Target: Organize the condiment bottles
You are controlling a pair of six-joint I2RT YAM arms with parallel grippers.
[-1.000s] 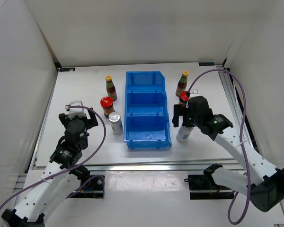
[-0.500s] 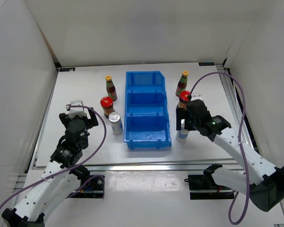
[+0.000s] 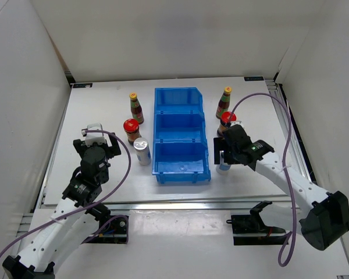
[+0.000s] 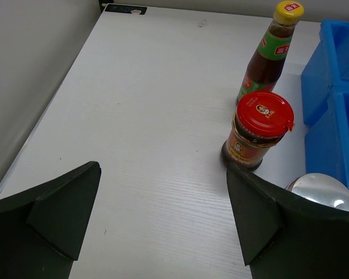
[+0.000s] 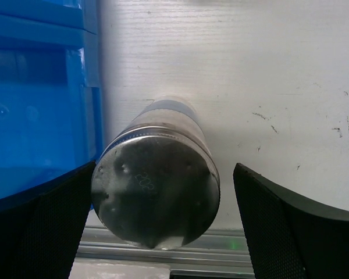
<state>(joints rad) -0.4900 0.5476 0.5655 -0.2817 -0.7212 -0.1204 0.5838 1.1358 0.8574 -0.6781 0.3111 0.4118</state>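
"Where does the silver cylinder [image 5: 157,197] stand?"

"Upright on the worktop [image 3: 104,110], just right of the blue bin's [image 3: 183,176] near compartment. The right hand [image 5: 163,224] straddles it from above, spread apart, not clamped."

"And the left hand [image 4: 163,192]?"

"Apart too, empty, well off to the left."

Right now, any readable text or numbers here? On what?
Nothing reads cleanly.
On the slim bottle, yellow cap: red logo, too blurred.
Its green label: white print, unreadable.
On the red-lidded jar, lid: portrait logo, text too small.
On the silver cylinder, top: faint stamp, illegible.
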